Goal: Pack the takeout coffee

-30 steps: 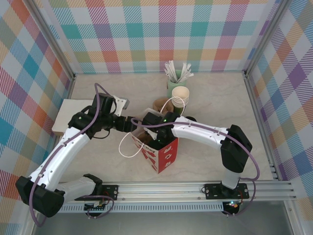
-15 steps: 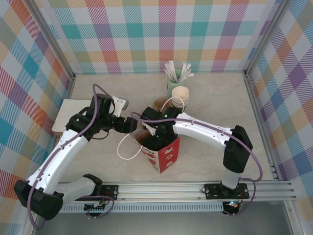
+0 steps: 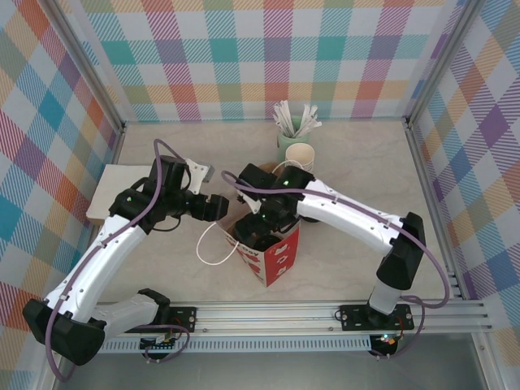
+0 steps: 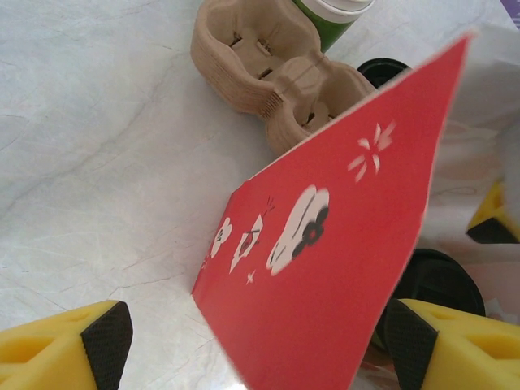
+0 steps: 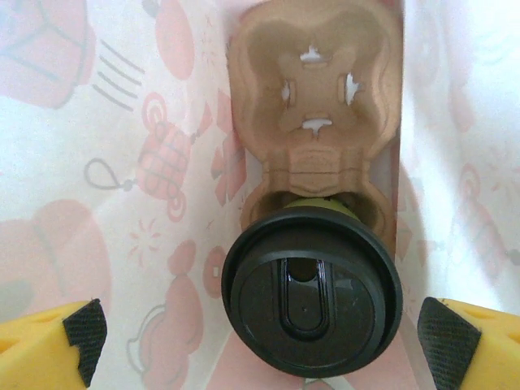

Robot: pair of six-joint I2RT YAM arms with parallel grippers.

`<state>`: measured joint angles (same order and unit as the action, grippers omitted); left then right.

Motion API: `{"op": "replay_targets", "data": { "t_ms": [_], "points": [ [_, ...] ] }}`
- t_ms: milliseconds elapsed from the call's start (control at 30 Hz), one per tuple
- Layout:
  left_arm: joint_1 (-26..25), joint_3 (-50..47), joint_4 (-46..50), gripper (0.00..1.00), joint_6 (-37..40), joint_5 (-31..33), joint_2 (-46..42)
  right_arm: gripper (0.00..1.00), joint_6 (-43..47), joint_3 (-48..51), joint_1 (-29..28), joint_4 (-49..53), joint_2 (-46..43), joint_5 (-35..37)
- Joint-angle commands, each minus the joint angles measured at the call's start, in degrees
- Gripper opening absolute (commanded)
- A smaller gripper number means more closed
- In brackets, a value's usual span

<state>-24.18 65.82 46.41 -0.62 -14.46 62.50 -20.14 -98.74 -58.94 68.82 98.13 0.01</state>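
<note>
Black-lidded takeout coffee point(image 5: 312, 292) now sits released in the carrier point(image 5: 317, 97) inside the bag point(image 3: 280, 258) as my right tool point(image 5: 262, 329) widens off it, left tool point(image 4: 258, 333) wide too, so packing looks done.

Top camera looks down from behind; wrist cameras close on shared bag point(image 3: 280, 256)

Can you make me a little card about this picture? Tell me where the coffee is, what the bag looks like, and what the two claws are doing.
Coffee: takeout coffee, black lid on, in one pocket of a brown cup tray; the other pocket is empty
Bag: red bag, standing open, tray and coffee inside
Right arm: right gripper open above the lid, fingers apart from it
Left arm: left gripper open, one bag wall between its fingers
Nearby: spare trays, green cups, pot of white stirrers
</note>
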Motion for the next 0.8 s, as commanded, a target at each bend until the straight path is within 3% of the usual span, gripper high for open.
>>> {"op": "replay_targets", "data": {
  "t_ms": [0,533,767],
  "points": [
    [1.0,0.4,0.2,0.83,-0.6,0.1,0.0,1.0,-0.5,-3.1,-0.2,3.8,-2.9,0.9],
    [1.0,2.1,-0.1,0.86,-1.2,0.2,1.4,1.0,0.2,-14.6,0.0,8.7,-6.8,3.9],
    [1.0,2.6,-0.1,0.86,-1.1,1.2,2.0,0.98,-0.1,-17.8,1.6,5.6,-11.8,4.0]
  ]
}}
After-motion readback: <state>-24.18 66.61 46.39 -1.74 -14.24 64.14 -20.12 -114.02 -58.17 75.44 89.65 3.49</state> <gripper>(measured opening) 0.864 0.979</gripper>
